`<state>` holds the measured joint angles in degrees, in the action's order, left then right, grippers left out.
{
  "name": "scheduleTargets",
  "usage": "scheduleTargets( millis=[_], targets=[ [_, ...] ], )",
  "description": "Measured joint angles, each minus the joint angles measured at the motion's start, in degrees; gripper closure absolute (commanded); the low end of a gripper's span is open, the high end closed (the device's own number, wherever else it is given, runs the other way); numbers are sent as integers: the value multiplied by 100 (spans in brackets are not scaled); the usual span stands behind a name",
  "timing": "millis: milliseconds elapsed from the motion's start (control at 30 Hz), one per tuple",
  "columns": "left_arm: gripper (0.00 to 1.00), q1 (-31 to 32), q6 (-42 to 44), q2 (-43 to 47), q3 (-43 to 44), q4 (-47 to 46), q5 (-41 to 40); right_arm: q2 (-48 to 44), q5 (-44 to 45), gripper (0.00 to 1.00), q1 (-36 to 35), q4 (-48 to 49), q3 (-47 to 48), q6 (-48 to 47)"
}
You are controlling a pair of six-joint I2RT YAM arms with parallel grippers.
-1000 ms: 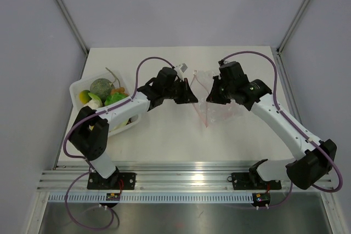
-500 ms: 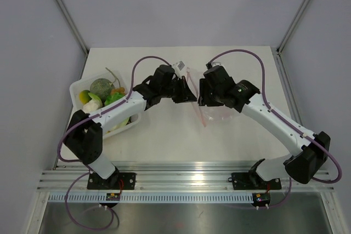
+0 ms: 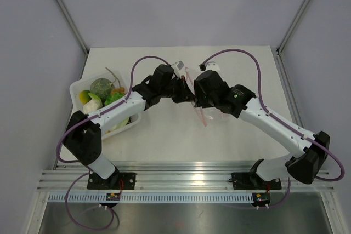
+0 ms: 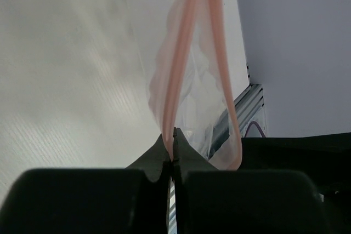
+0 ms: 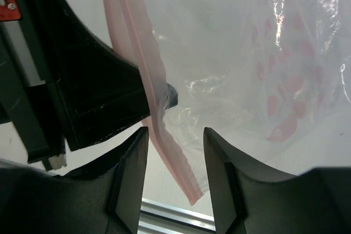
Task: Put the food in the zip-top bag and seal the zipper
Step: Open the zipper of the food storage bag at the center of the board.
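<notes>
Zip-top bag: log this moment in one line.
bag: unsealed | left fingers: shut on zipper | right fingers: open, straddling zipper | food: in tray

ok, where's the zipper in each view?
Top: zipper at centre, slanting toward the near edge.
Left wrist: zipper mid-frame, top edge down to the fingertips.
Right wrist: zipper left of centre, diagonal, through the open right gripper.
Shared landmark: left gripper, shut on the zipper.

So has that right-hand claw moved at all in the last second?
Yes. In the top view the right gripper has slid left, toward the white tray, closing up on the left gripper that pinches the pink zipper.
</notes>
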<state>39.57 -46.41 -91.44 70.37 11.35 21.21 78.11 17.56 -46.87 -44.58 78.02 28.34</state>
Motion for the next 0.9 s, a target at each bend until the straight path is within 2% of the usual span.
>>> scheduleTargets(
  millis=[67,133,167,267,467,700,900],
  targets=[
    [100,0,2,0,0,31,2,81,240,53,0,0,2,-59],
    [100,0,24,4,0,87,7,197,461,69,0,0,2,-153],
    [100,0,52,11,0,129,7,254,588,80,0,0,2,-208],
    [100,0,282,46,15,315,2,341,905,98,0,39,-11,-323],
    [100,0,1016,48,380,1010,0,339,1215,100,63,160,-24,-529],
    [100,0,1464,55,424,1464,-28,243,1300,100,107,177,-42,-544],
    [100,0,1878,9,752,2120,-511,-81,1231,100,109,101,11,-398]
  ],
)
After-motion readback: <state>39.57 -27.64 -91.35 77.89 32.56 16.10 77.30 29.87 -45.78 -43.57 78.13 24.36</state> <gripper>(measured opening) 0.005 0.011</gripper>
